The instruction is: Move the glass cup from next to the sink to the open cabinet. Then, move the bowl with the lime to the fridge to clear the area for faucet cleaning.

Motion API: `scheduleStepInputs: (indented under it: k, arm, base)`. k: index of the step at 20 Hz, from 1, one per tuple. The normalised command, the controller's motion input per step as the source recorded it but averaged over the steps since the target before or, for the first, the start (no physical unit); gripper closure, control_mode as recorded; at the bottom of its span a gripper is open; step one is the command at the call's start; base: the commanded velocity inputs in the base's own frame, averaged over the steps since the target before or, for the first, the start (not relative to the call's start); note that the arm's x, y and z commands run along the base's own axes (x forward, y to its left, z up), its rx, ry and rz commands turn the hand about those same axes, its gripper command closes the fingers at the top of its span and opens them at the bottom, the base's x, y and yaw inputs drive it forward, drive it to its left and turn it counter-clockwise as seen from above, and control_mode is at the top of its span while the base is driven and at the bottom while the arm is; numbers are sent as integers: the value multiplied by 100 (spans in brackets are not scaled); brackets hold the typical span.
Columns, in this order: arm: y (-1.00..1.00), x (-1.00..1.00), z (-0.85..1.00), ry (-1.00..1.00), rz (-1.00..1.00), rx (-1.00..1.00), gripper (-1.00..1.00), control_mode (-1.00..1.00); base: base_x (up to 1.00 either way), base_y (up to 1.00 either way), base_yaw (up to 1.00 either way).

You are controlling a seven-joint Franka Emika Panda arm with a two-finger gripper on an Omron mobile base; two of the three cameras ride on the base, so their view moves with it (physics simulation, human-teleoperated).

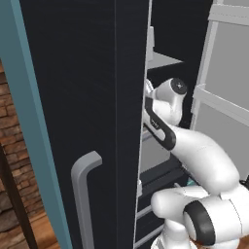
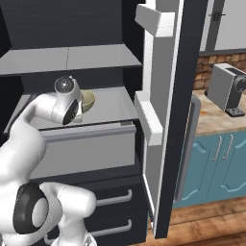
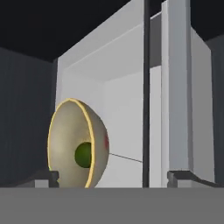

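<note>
A beige bowl (image 2: 88,100) with a yellow rim rests on the grey fridge shelf (image 2: 113,103), half hidden behind my wrist. In the hand view, which is rolled sideways, the bowl (image 3: 74,142) appears on its side with the green lime (image 3: 83,154) inside it. My gripper (image 3: 114,178) is open, its fingertips (image 3: 49,177) spread wide. The bowl lies just beyond them, toward the left tip, and nothing is held between them.
The fridge's open door (image 2: 166,120) with white bins stands close on the right. Dark drawers (image 2: 103,197) sit under the shelf. A second dark door with a grey handle (image 1: 83,194) walls off the left. A coffee machine (image 2: 227,90) stands on the counter beyond.
</note>
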Motion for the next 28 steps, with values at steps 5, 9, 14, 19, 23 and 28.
scheduleStepInputs:
  k: [5,9,14,19,23,28]
  arm:
    - [-50,-100,48,0,-16,0,-100,-100]
    - [-23,-100,17,0,-10,0,-100,-100]
    - [-23,-100,0,0,-9,0,-100,-100]
    - [0,0,0,0,0,0,-100,100]
    - [0,0,0,0,0,0,-100,100]
    - [0,0,0,0,0,0,-100,100]
  base:
    - [0,0,0]
    - [0,0,0]
    - [0,0,0]
    - [-100,-17,-25]
    - [-100,0,-57]
    - [-97,0,-78]
